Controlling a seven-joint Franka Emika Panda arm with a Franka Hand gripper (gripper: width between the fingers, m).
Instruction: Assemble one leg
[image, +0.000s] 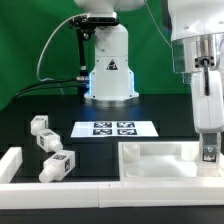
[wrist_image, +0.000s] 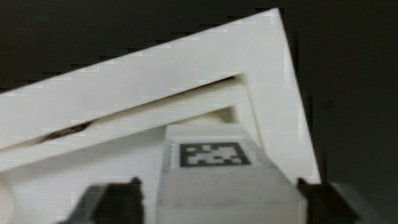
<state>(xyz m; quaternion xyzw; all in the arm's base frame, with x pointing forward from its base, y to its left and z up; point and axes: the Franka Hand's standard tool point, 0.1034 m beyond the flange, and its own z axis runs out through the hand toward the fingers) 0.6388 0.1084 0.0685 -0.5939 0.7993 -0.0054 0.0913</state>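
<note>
My gripper (image: 207, 143) is at the exterior view's right and is opening around a white leg (image: 208, 153). The leg is upright at the far right corner of the large white tray-like panel (image: 160, 160). In the wrist view the leg (wrist_image: 214, 150) shows a square tag and sits between the two dark fingertips (wrist_image: 118, 200); the gripper (wrist_image: 215, 198) is letting go of it over the panel's corner (wrist_image: 267, 70). I cannot tell whether the leg's lower end touches the panel. Three more look-alike legs (image: 47, 143) lie at the left.
The marker board (image: 117, 128) lies flat in the middle of the black table. A white rail (image: 12, 160) runs along the left and front edges. The robot base (image: 108, 75) stands at the back.
</note>
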